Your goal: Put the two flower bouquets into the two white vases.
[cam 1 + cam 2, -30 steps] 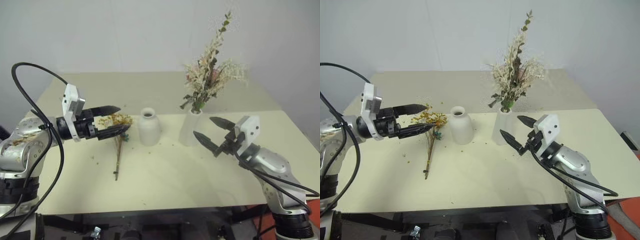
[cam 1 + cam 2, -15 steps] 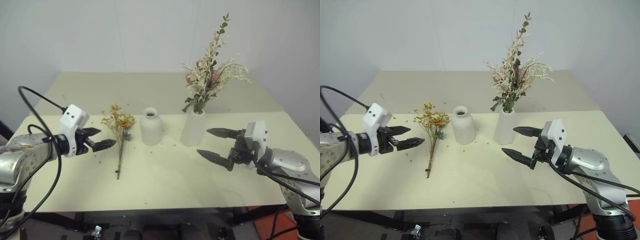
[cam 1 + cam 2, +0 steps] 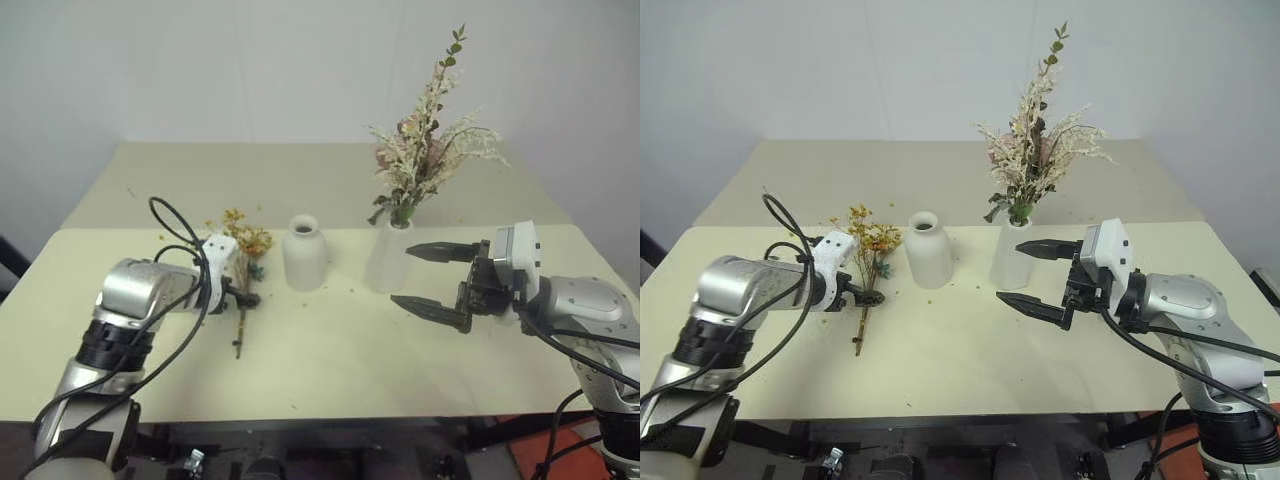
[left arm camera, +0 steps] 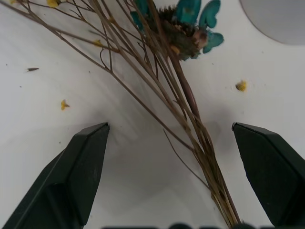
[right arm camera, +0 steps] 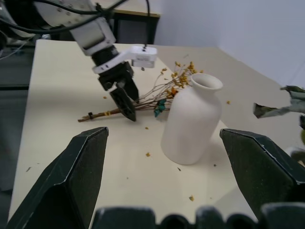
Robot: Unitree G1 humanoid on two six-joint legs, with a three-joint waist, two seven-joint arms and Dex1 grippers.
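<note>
Cream-pink bouquet (image 3: pixel 425 150) is standing upright in the cone vase (image 3: pixel 388 258). Yellow-orange bouquet (image 3: pixel 866 272) is lying flat on table (image 3: pixel 330 350), left of bottle vase (image 3: pixel 303 253), blooms away from robot, stem ends toward it. Left gripper (image 4: pixel 174 174) is spread wide, straddling the stems w/o touching, prob just above. Right gripper (image 3: pixel 430 280) is hanging wide open, nr cone vase.

The counter (image 3: pixel 330 350) is a pale cream-yellow slab that spans most of the frame. A seam (image 3: pixel 140 228) runs across it from left to right at mid height, as if two tops were set edge to edge. Small yellow and brown crumbs (image 4: pixel 241 86) lie scattered on its surface near the centre. Behind it a plain white wall (image 3: pixel 250 70) covers the upper part of the frame.
</note>
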